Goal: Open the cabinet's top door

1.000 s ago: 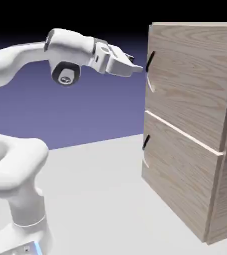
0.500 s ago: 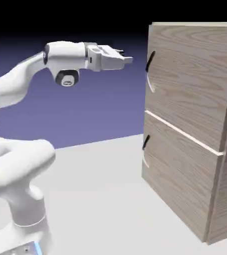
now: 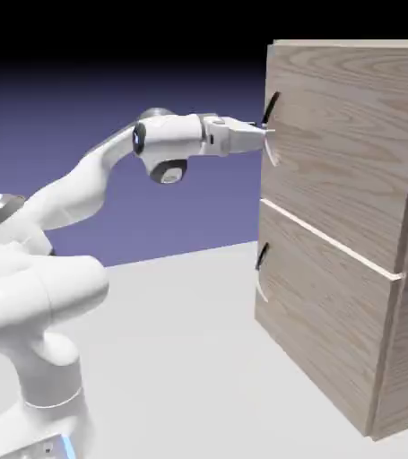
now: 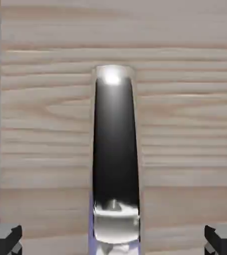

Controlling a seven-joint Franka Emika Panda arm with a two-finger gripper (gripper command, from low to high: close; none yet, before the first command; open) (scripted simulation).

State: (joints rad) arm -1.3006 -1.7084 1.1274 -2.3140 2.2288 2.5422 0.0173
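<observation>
- The jaws stand wide apart, nothing held.
- The top door's black bar handle lies between them, roughly centred, with a gap on each side.
- The top door sits closed just beyond the jaws.
- Best to keep that centring, close evenly until both tips bear on the bar, then pull back gently along the door's swing.

Bright light whitens the arm in the exterior view; in the hand view, a hot glare sits between and beyond the pincer's tips, grain crisp around it.
</observation>
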